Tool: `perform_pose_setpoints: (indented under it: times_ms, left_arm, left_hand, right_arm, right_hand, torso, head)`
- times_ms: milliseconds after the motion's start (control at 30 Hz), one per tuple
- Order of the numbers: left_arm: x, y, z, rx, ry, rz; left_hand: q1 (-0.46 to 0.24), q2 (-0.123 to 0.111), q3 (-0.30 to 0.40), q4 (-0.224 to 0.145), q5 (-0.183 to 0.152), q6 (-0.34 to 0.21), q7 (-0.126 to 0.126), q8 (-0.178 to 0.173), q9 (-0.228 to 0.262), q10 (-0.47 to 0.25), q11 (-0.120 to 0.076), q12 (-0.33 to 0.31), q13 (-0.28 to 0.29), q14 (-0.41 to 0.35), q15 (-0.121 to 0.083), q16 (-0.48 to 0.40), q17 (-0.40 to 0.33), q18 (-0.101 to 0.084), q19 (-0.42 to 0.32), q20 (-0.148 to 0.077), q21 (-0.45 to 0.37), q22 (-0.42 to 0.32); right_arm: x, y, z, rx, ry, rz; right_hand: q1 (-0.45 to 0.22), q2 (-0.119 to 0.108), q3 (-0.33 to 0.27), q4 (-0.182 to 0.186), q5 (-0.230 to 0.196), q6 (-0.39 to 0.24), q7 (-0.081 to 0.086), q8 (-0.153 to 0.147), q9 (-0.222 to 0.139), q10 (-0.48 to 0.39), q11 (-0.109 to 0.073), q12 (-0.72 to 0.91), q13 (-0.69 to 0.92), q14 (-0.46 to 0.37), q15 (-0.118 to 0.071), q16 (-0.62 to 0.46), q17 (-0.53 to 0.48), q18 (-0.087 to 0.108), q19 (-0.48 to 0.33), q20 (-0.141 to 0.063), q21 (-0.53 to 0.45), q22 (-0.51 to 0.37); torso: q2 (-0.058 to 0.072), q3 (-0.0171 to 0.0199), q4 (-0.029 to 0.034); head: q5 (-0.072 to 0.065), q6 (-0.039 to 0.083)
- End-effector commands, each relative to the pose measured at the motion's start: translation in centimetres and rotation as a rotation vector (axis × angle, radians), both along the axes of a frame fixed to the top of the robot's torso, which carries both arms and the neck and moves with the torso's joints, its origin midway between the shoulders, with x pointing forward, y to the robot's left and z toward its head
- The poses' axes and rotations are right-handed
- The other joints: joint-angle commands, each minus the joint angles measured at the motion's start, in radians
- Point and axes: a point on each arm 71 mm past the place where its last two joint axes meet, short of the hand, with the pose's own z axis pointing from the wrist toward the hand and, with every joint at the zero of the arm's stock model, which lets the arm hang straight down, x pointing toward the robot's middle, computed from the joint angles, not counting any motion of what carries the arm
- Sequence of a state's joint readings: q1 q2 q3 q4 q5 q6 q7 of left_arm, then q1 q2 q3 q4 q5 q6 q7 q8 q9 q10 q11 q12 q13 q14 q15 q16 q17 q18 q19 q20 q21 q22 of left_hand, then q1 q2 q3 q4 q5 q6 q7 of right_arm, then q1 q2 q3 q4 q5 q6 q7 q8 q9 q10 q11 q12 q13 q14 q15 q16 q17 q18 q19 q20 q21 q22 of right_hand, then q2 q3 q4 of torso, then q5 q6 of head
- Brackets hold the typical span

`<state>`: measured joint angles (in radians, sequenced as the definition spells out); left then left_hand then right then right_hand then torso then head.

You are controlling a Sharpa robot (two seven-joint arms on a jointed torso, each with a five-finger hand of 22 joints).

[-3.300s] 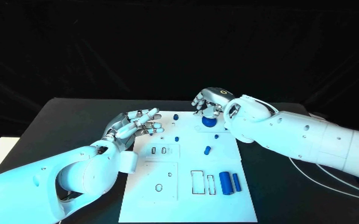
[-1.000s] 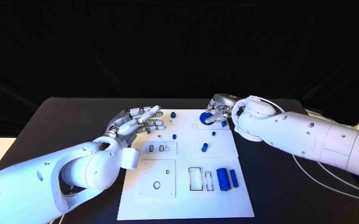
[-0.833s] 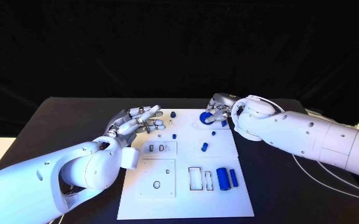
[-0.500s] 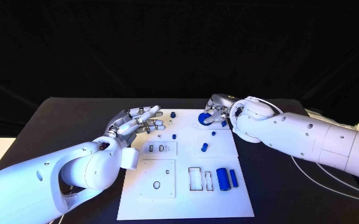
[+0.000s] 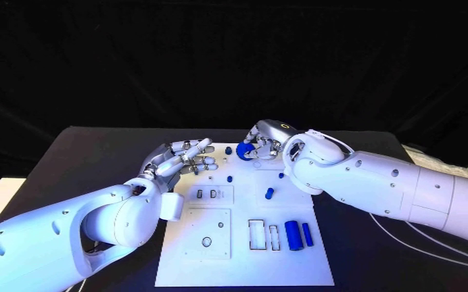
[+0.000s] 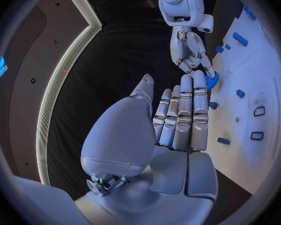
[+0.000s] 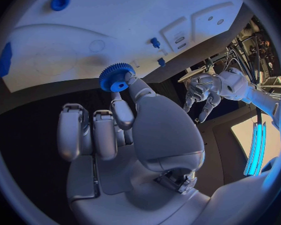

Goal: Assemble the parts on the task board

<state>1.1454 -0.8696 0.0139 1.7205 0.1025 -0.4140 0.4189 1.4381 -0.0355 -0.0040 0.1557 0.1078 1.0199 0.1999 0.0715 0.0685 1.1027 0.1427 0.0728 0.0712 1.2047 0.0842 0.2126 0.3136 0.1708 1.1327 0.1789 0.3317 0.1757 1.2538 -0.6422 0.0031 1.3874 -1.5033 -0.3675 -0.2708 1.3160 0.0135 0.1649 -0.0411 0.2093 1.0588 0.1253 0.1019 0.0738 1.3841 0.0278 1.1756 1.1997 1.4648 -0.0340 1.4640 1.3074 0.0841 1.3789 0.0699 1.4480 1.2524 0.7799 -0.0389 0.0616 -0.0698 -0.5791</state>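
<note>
One board (image 5: pixel 244 265) lies on one surface (image 5: pixel 97 150). Nine blue parts can be counted on or over the board: one gear (image 5: pixel 245 151), six small pegs (image 5: pixel 228 150) (image 5: pixel 230 179) (image 5: pixel 281 176) (image 5: pixel 268 192), and two longer bars (image 5: pixel 293 235) (image 5: pixel 308 234) near the board's near edge. There are two robot hands, the left robot hand (image 5: pixel 180 160) and the right robot hand (image 5: pixel 258 140).
</note>
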Motion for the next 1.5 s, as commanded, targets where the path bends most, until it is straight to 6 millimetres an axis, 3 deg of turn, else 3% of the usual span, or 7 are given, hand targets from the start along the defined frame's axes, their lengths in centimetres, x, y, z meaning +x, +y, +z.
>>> perform_pose_setpoints:
  times_ms: [33,300,667,867,1167,1500]
  left_arm:
    - [0.0,-0.2,0.2,-0.01,-0.015,-0.019]
    - [0.1,0.0,0.2,-0.008,-0.015,-0.014]
    - [0.1,0.0,0.2,-0.009,-0.015,-0.013]
    - [0.1,0.0,0.2,-0.009,-0.015,-0.014]
    - [0.1,0.0,0.2,-0.008,-0.014,-0.013]
    - [0.1,0.1,0.1,-0.006,-0.013,-0.011]
  left_hand:
    - [0.006,0.007,0.0,-0.004,-0.001,-0.007,0.0,-0.005,-0.001,-0.006,0.001,-0.006,0.001,-0.006,-0.001,-0.006,0.001,0.006,-0.006,0.002,0.003,0.002]
    - [0.007,0.007,0.0,-0.004,-0.001,-0.007,0.0,-0.005,-0.001,-0.007,0.001,-0.006,0.001,-0.007,-0.001,-0.007,0.001,0.006,-0.006,0.002,0.003,0.002]
    - [0.007,0.008,0.0,-0.005,-0.001,-0.007,0.0,-0.005,-0.001,-0.006,0.001,-0.006,0.001,-0.007,-0.001,-0.007,0.002,0.006,-0.006,0.002,0.003,0.002]
    - [0.007,0.008,0.0,-0.005,-0.001,-0.007,0.0,-0.005,-0.001,-0.006,0.001,-0.006,0.001,-0.007,-0.001,-0.007,0.002,0.006,-0.006,0.002,0.003,0.002]
    - [0.007,0.008,0.0,-0.005,-0.001,-0.007,0.0,-0.005,-0.001,-0.006,0.001,-0.006,0.001,-0.007,-0.001,-0.007,0.002,0.006,-0.006,0.002,0.003,0.002]
    - [0.006,0.008,0.0,-0.005,-0.002,-0.007,0.0,-0.005,-0.001,-0.006,0.001,-0.006,0.001,-0.007,-0.001,-0.007,0.003,0.006,-0.007,0.002,0.003,0.002]
  right_arm:
    - [-0.2,1.3,0.1,-0.019,-0.041,0.029]
    - [-0.2,3.7,-1.2,-0.045,-0.01,0.056]
    - [0.3,5.0,-2.9,-0.061,0.016,0.047]
    - [0.5,5.3,-3.1,-0.048,0.006,0.044]
    - [0.6,5.4,-3.2,-0.044,0.01,0.048]
    - [0.0,4.9,-2.8,-0.005,-0.009,0.067]
  right_hand:
    - [-0.007,0.005,0.011,0.006,0.0,0.018,-0.008,0.002,0.002,0.004,0.002,-0.004,-0.002,0.068,-0.006,0.004,0.058,-0.016,0.005,0.001,0.003,0.001]
    - [-0.012,0.001,0.015,0.008,-0.006,0.018,-0.008,0.0,0.002,0.004,0.002,-0.007,-0.002,0.067,-0.006,0.003,0.056,-0.016,0.004,0.001,0.003,0.001]
    - [-0.028,-0.014,0.026,0.012,-0.011,0.007,-0.003,-0.012,-0.003,-0.014,0.005,-0.044,-0.028,0.064,-0.004,-0.005,0.042,-0.015,0.001,0.002,0.002,-0.003]
    - [-0.042,-0.037,0.036,0.014,-0.023,-0.043,0.013,-0.04,-0.009,-0.064,0.019,-0.146,-0.108,0.059,0.006,-0.018,0.023,-0.011,-0.013,0.01,-0.007,-0.024]
    - [-0.062,-0.078,0.014,0.026,-0.031,-0.141,0.03,-0.042,-0.01,-0.135,0.035,-0.294,-0.224,0.049,0.021,-0.042,-0.014,-0.001,-0.044,0.025,-0.029,-0.07]
    - [-0.078,-0.098,-0.02,0.045,-0.009,-0.158,0.033,-0.039,-0.007,-0.158,0.039,-0.356,-0.276,0.045,0.025,-0.057,-0.033,0.003,-0.057,0.029,-0.04,-0.09]
  torso:
    - [0.001,-0.0005,-0.0012]
    - [0.001,0.0002,-0.0021]
    - [0.001,0.0018,-0.0025]
    - [0.001,0.0018,-0.0038]
    - [0.001,0.002,-0.004]
    - [0.0,0.0029,-0.0036]
  head:
    - [0.003,-0.001]
    - [0.006,-0.004]
    - [0.009,-0.006]
    - [0.011,-0.005]
    - [0.011,-0.006]
    - [0.012,-0.007]
